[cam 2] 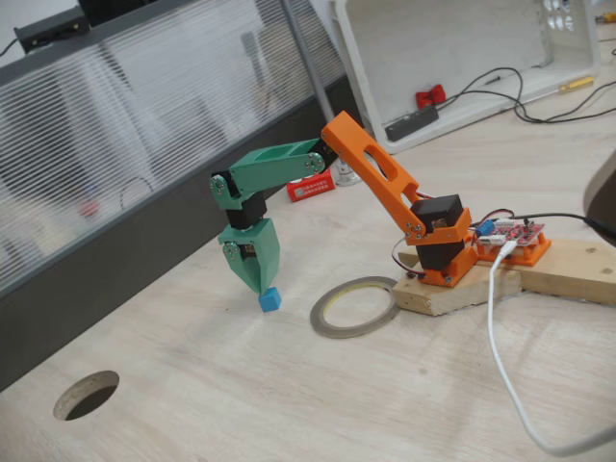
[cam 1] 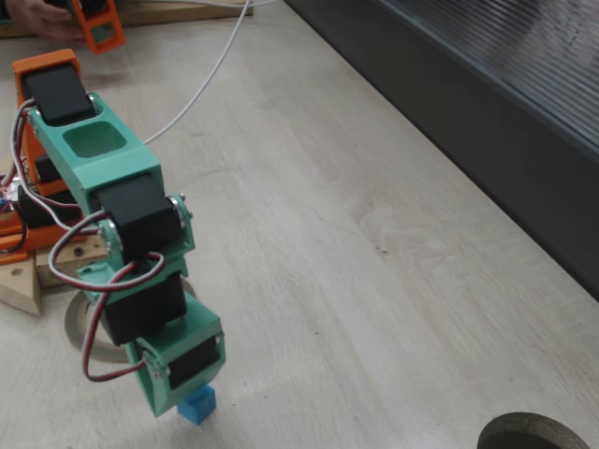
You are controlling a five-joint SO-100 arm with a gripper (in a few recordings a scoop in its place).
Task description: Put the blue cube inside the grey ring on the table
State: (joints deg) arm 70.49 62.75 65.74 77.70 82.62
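The blue cube (cam 1: 197, 405) (cam 2: 269, 300) sits at the very tip of my green gripper (cam 1: 182, 404) (cam 2: 263, 289), which points straight down with its fingers closed together on the cube's top. Whether the cube touches the table (cam 1: 374, 234) (cam 2: 241, 385) I cannot tell. The grey ring (cam 2: 354, 306) lies flat to the right of the cube in a fixed view, a short gap away and close to the arm's wooden base. In the other fixed view the grey ring (cam 1: 77, 329) is mostly hidden behind the arm.
A dark ribbed panel (cam 1: 487, 84) (cam 2: 96, 192) runs along the table's far edge. A dark round opening (cam 1: 538, 432) (cam 2: 87, 395) lies in the table some way from the cube. The wooden base (cam 2: 462, 284), a white cable (cam 2: 510, 356) and a red box (cam 2: 310, 186) lie near the arm.
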